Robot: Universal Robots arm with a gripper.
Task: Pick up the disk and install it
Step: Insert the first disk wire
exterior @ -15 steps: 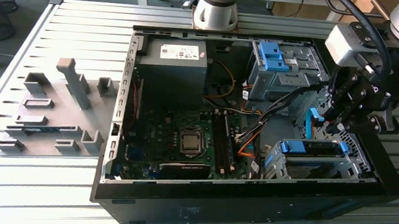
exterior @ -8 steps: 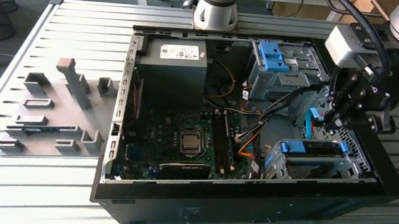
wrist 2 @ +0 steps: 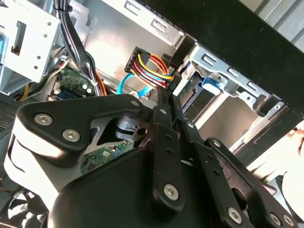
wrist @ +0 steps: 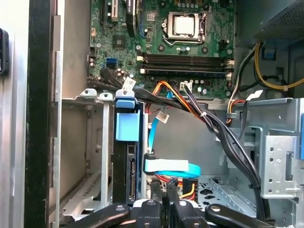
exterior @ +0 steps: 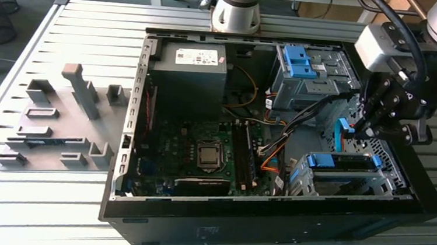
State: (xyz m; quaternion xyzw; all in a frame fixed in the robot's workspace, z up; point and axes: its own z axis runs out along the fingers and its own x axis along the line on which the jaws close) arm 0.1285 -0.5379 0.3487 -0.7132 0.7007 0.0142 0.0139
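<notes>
disk (exterior: 346,162) was seen seated in the lower drive cage (exterior: 339,182), blue rail outward, apparently installed | gripper (exterior: 364,132) was held just above the cage, fingers drawn together on a power connector (wrist 2: 148,66), presumably for plugging in

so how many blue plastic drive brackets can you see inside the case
2 visible. One bracket sits in the upper drive cage toward the exterior view's right. The other bracket is on the disk in the lower cage, below the end effector. More may be hidden behind the cages.
</notes>
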